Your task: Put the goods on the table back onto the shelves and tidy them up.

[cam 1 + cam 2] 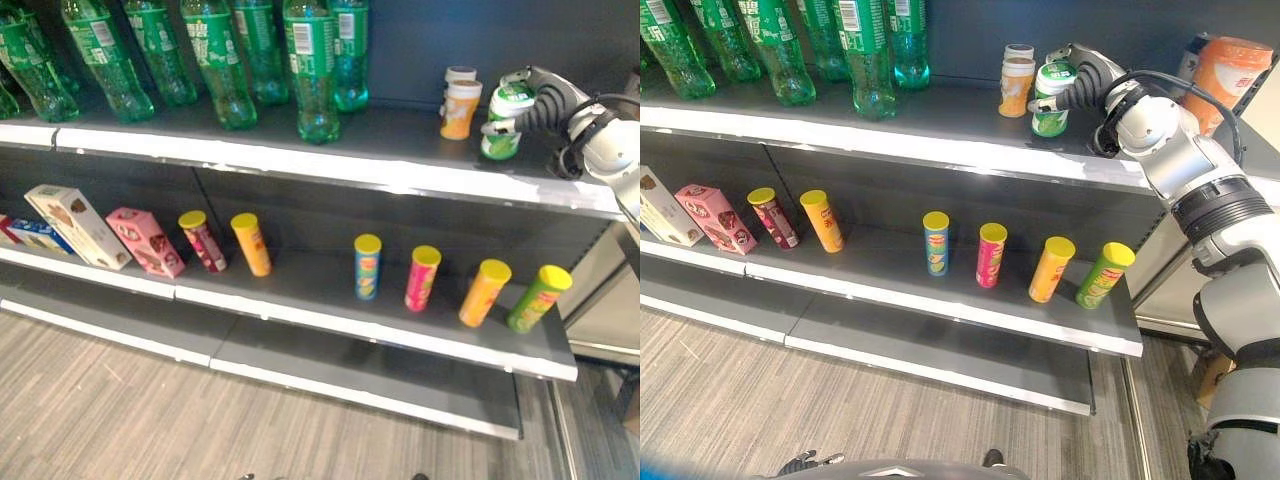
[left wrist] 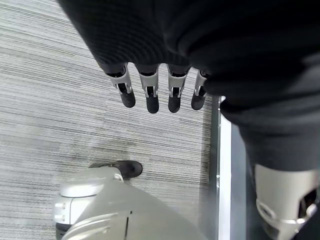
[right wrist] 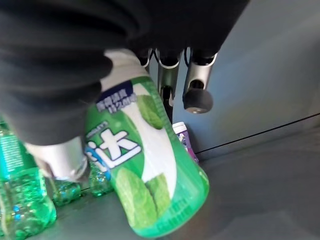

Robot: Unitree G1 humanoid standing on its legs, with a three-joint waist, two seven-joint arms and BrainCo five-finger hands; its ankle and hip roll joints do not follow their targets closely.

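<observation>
— Where was the green gum canister [image 1: 1051, 100] seen?

— It was found on the top shelf [image 1: 940, 125], just beside an orange and a purple canister, tilted and gripped by the right hand [image 1: 1087, 84], whose fingers and thumb were curled round it.

— And the left hand [image 2: 150, 90]?

— It was seen hanging over the grey floor [image 2: 60, 100], its fingers straight and nothing held.

— What else was noted?

— Green soda bottles [image 1: 220, 60] were lined along the top shelf; snack tubes [image 1: 420, 278] and boxes [image 1: 76, 226] were spread on the lower shelf [image 1: 320, 295].
</observation>
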